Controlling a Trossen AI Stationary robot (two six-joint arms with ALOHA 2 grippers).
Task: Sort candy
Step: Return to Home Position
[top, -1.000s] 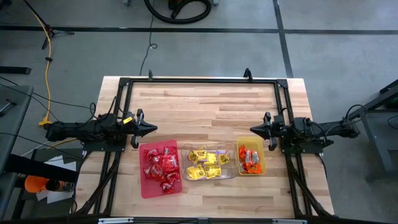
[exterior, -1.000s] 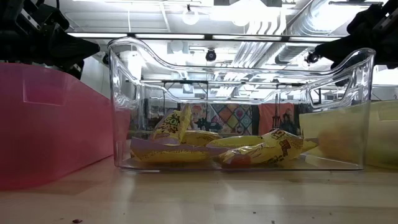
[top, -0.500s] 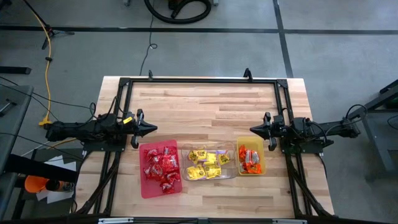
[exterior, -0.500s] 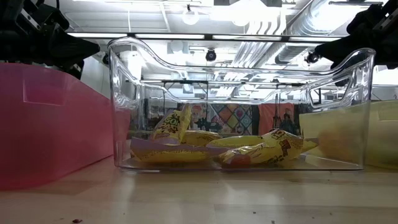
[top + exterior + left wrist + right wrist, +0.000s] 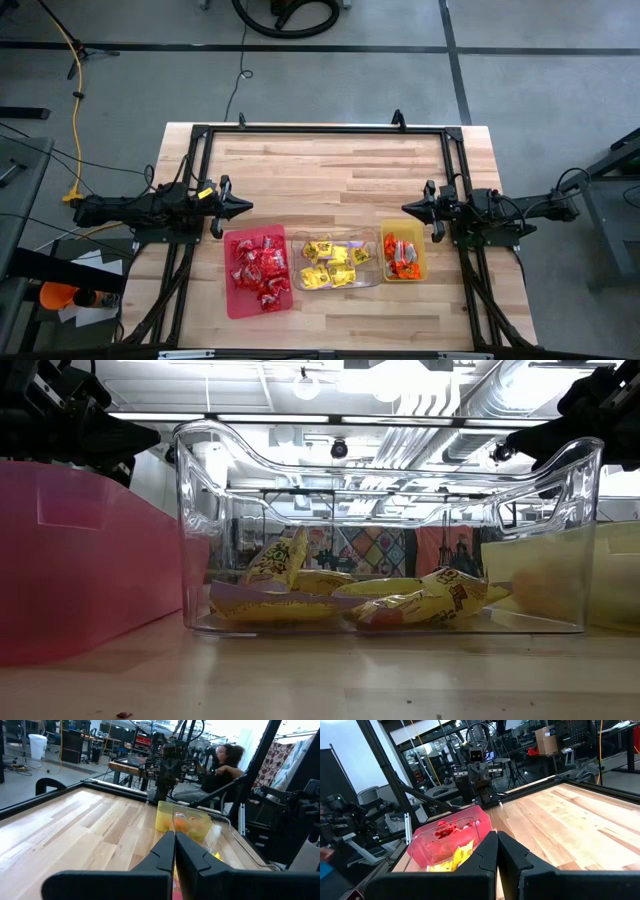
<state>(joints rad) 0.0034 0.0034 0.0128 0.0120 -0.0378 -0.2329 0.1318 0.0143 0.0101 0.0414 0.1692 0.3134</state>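
Note:
Three trays stand in a row near the table's front edge. The red tray (image 5: 257, 270) holds red candy (image 5: 260, 266), the clear tray (image 5: 334, 262) holds yellow candy (image 5: 331, 264), and the yellow tray (image 5: 403, 250) holds orange candy (image 5: 401, 252). The yellow packets (image 5: 345, 600) lie on the clear tray's floor in the low view. My left gripper (image 5: 249, 207) is shut and level above the table's left side, just behind the red tray. My right gripper (image 5: 405, 209) is shut and level at the right side, behind the yellow tray. Neither touches anything.
A black frame (image 5: 320, 130) runs round the far and side edges of the wooden table (image 5: 320, 175). Bare wood lies between the two grippers. A person (image 5: 225, 762) sits beyond the table's right side in the left wrist view.

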